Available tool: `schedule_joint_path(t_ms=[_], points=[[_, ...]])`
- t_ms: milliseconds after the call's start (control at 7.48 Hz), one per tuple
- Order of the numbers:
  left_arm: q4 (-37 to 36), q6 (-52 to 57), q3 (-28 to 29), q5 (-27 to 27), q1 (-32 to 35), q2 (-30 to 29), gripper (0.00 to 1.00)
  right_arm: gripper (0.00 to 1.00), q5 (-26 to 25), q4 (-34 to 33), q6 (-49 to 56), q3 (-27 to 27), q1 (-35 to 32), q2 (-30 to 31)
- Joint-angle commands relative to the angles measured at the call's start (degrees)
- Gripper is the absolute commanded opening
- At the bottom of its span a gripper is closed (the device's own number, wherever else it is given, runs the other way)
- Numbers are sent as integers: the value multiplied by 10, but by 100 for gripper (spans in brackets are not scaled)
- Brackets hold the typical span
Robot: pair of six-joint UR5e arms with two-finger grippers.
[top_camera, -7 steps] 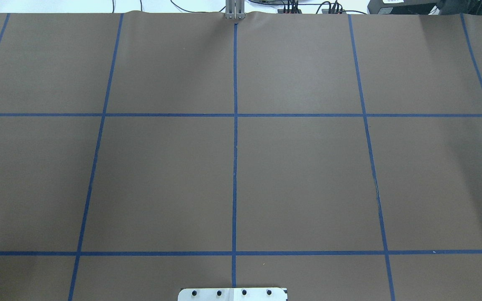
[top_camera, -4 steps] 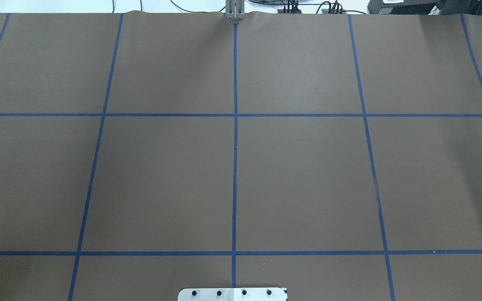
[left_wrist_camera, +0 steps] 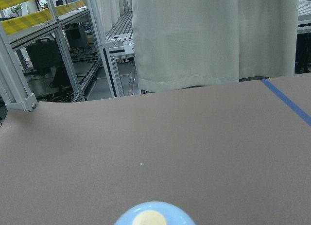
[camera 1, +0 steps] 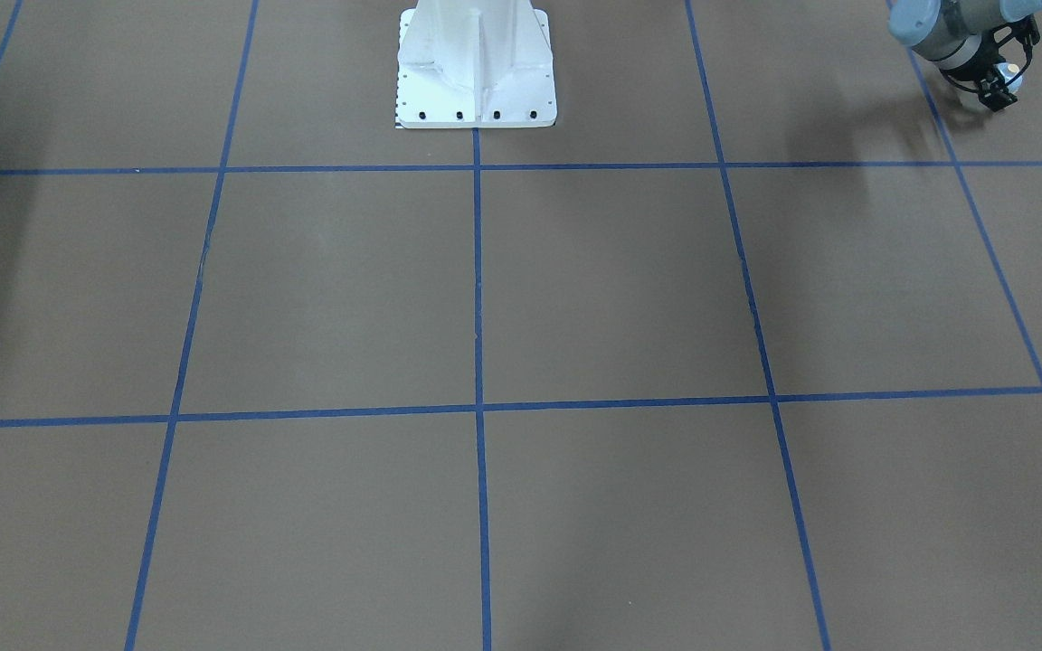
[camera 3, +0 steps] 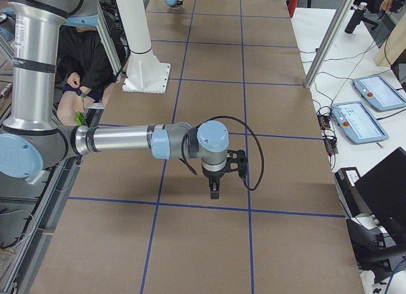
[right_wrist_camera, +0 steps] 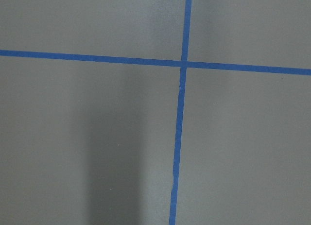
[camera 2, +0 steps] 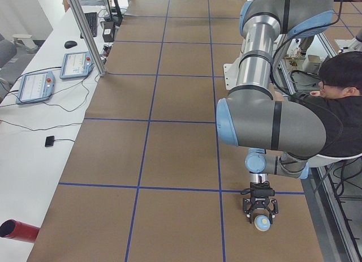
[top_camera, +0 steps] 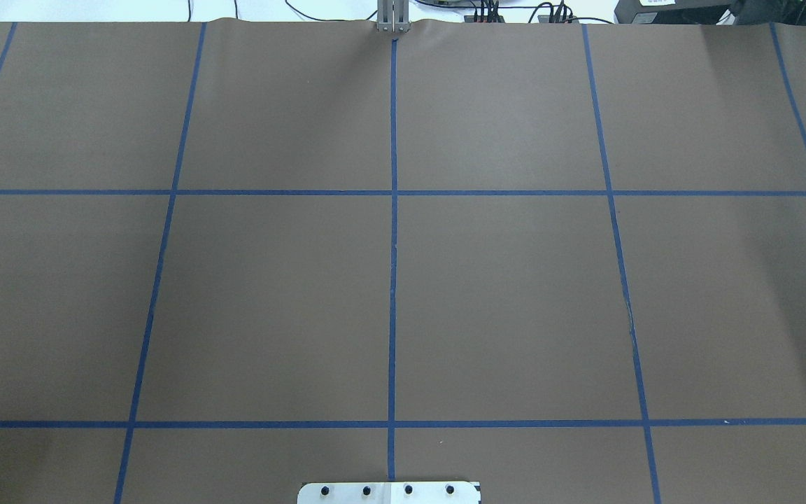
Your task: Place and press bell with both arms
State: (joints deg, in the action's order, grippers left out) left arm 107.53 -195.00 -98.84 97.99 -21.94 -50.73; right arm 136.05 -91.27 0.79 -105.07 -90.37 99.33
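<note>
The light-blue bell (camera 2: 261, 223) with its cream button sits between the fingers of my left gripper (camera 2: 261, 219), low over the brown table (camera 2: 169, 154) at its end on my left, close to my side. The front view shows this gripper (camera 1: 998, 94) at the top right corner with the bell (camera 1: 1012, 69). In the left wrist view the bell's top (left_wrist_camera: 153, 216) sits at the bottom edge. My right gripper (camera 3: 215, 191) shows only in the exterior right view, pointing down above a blue tape line; it is open.
The white pedestal base (camera 1: 476, 81) stands at the table's middle on my side. A person (camera 2: 339, 98) sits behind the left arm. Teach pendants (camera 2: 34, 86), a metal post (camera 2: 85, 30) and a red cylinder (camera 2: 17, 231) lie on the white side bench.
No arm or bell shows in the overhead view at any time. Only a faint shadow near its right edge shifts slightly.
</note>
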Motion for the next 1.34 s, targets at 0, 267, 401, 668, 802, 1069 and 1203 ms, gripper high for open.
schedule_joint_path(t_ms=[0,267,401,668,802,1069,1203], points=[[-2,-5,-8,-3,1,5,3,100,0,0,1,0,-1,1],[-6,-5,-14,-2,-2,40,0,100,0,-1,1,-1,-1,3],[-5,-3,-30,-1,-4,70,0,100,1,-1,0,-2,-1,4],[-4,6,-98,4,-5,127,0,100,1,-1,1,-3,-2,4],[0,25,-109,5,-4,138,0,100,1,-1,1,-2,-2,3],[-1,142,-144,11,40,144,0,100,0,-1,1,-2,-2,-1],[-2,195,-164,25,65,144,0,100,0,-1,0,0,-1,-1]])
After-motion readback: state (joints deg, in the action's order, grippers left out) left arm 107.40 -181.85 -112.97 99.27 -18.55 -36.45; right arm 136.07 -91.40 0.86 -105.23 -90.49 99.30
